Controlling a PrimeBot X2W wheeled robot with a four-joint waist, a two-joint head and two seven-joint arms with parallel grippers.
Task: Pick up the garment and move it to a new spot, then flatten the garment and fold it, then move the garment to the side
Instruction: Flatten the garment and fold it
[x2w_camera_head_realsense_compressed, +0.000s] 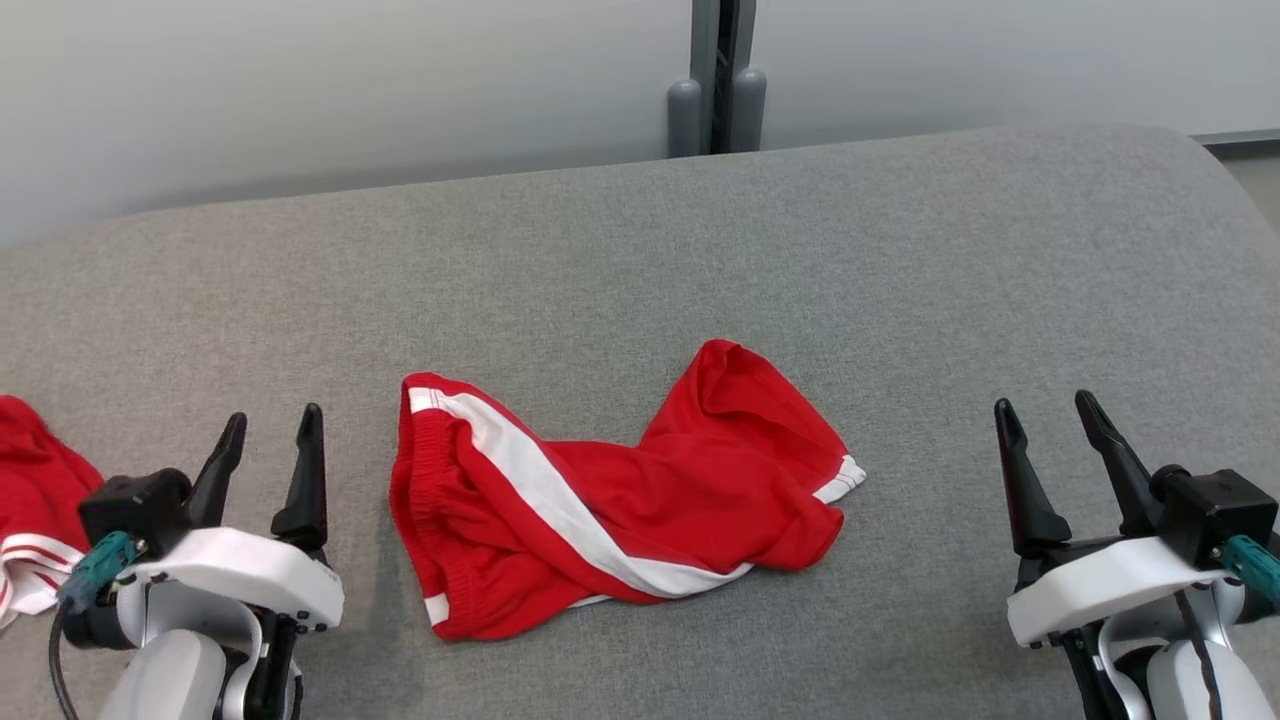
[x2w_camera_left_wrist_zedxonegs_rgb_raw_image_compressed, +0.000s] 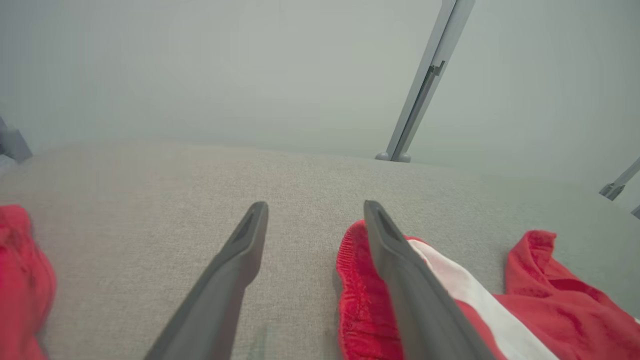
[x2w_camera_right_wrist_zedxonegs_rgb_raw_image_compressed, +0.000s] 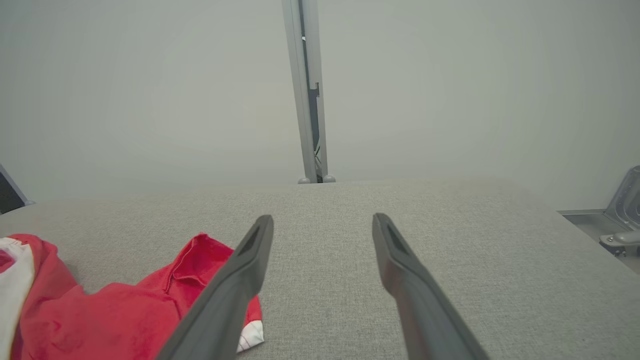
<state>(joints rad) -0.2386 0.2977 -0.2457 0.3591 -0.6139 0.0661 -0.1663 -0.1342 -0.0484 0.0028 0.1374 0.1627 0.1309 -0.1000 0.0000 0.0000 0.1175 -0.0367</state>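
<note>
Red with white stripe; finds garment (x2w_camera_head_realsense_compressed: 610, 500) bunched at centre of grey table (x2w_camera_head_realsense_compressed: 900, 250). Notes left gripper (x2w_camera_head_realsense_compressed: 272, 420) and right gripper (x2w_camera_head_realsense_compressed: 1045, 402) flanking it, jaws wide, holding nothing; judges both staged for flattening.

The left pincer (x2w_camera_left_wrist_zedxonegs_rgb_raw_image_compressed: 315, 206) has its two long dark fingers spread wide over a grey woven fabric surface (x2w_camera_left_wrist_zedxonegs_rgb_raw_image_compressed: 150, 200), with nothing between them. A crumpled red garment with a broad white stripe (x2w_camera_left_wrist_zedxonegs_rgb_raw_image_compressed: 545, 300) lies partly behind its right finger. Well off to its left sits a red cloth (x2w_camera_left_wrist_zedxonegs_rgb_raw_image_compressed: 20, 270). Beyond the fingertips stands a grey metal post (x2w_camera_left_wrist_zedxonegs_rgb_raw_image_compressed: 425, 85).
</note>
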